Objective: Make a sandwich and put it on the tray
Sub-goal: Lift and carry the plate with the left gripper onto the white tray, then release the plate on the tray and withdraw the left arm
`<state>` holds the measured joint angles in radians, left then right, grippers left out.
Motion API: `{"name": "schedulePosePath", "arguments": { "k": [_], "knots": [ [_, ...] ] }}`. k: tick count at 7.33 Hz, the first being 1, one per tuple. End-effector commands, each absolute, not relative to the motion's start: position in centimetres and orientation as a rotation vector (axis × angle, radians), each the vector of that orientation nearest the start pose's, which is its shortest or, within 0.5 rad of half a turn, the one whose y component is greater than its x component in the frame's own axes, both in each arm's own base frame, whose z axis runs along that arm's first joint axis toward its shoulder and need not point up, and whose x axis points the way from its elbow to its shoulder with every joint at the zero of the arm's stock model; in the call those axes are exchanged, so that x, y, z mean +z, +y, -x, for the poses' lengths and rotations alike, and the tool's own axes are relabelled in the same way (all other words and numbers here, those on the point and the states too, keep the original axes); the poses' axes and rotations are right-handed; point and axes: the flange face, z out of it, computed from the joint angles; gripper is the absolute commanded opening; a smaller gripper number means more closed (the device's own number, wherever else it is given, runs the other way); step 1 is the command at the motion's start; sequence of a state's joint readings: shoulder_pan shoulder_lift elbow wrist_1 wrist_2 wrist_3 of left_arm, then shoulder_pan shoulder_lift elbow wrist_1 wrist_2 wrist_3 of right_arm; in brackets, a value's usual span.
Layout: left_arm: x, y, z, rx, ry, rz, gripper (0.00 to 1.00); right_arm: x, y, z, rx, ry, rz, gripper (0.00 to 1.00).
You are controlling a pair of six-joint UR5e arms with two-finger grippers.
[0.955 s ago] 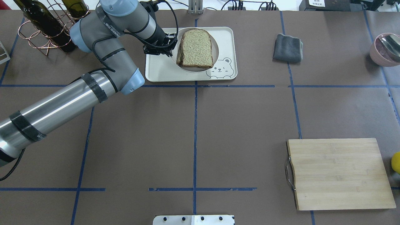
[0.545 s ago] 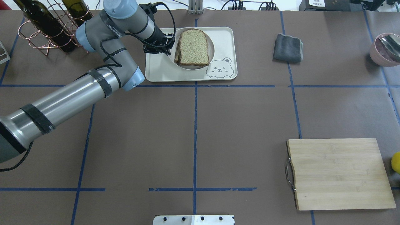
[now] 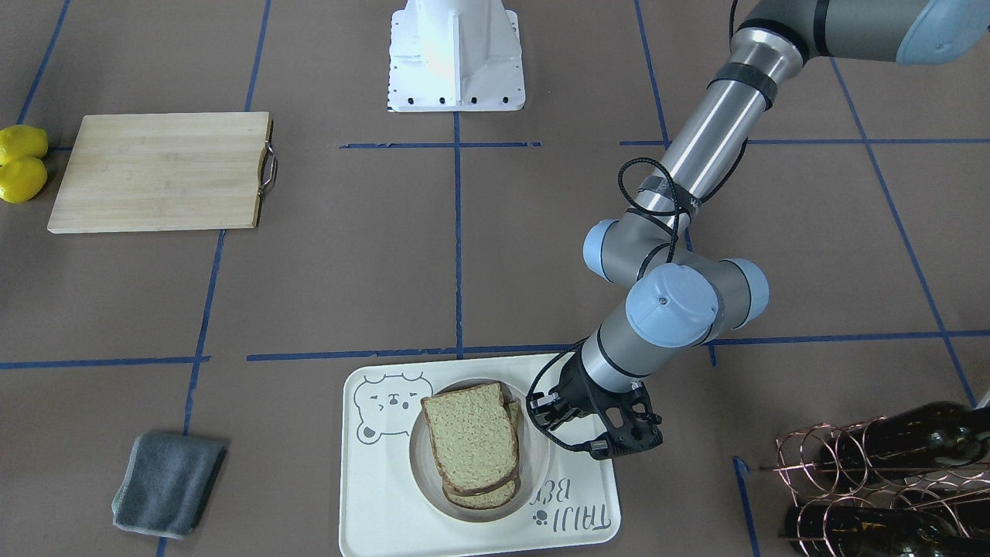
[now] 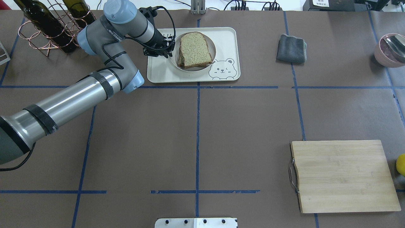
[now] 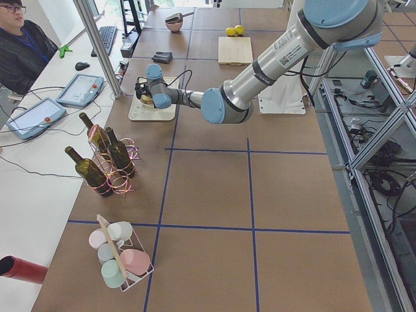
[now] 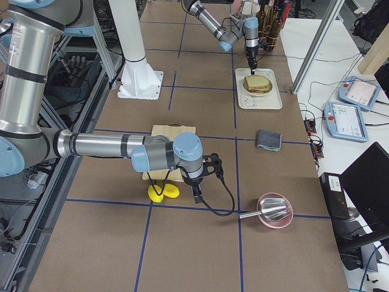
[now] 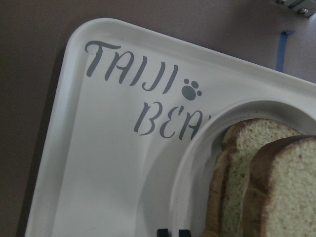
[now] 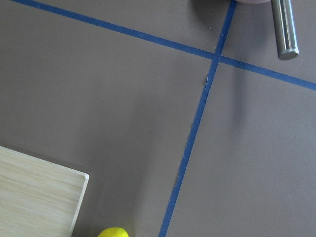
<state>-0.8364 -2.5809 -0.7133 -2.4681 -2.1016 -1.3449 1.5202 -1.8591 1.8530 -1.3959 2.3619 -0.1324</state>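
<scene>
The sandwich (image 4: 193, 49) is two stacked tan bread slices lying in a round white dish (image 4: 213, 42). The dish is over the cream tray (image 4: 161, 71) with the bear drawing. I cannot tell whether it rests on the tray. The egg is hidden. My left gripper (image 4: 169, 49) is at the dish's left rim and looks shut on it. In the left wrist view its fingertips (image 7: 170, 232) are close together at the rim beside the bread (image 7: 281, 187). My right gripper (image 6: 196, 196) shows only in the exterior right view, beside the lemons. I cannot tell whether it is open.
A grey cloth (image 4: 291, 48) lies right of the tray. A wooden cutting board (image 4: 343, 175) is at the near right with lemons (image 3: 22, 162) beside it. A pink bowl with a spoon (image 4: 390, 49) is at the far right. Wine bottles in a copper rack (image 4: 47, 28) stand behind my left arm.
My left gripper has come down with the dish and sandwich towards the tray. The bread looks smaller and lower now. The arm has swung slightly left.
</scene>
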Motion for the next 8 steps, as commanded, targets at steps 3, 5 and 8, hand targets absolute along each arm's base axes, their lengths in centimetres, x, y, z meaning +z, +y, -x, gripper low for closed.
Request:
{"name": "schedulePosePath", "arguments": {
  "k": [3, 5, 8],
  "knots": [
    [26.1, -70.7, -51.0, -0.201, 1.149, -0.166, 1.0, 62.2, -38.6, -4.3, -0.233, -0.785, -0.194, 1.0],
    [23.9, -68.9, -47.1, -0.127, 1.137, -0.171, 1.0, 62.0, -38.8, -4.3, -0.216, -0.785, -0.191, 1.0],
    [27.1, -61.2, -38.7, 0.017, 1.079, -0.256, 1.0, 62.2, -38.7, -4.4, -0.187, -0.778, -0.18, 1.0]
  ]
}}
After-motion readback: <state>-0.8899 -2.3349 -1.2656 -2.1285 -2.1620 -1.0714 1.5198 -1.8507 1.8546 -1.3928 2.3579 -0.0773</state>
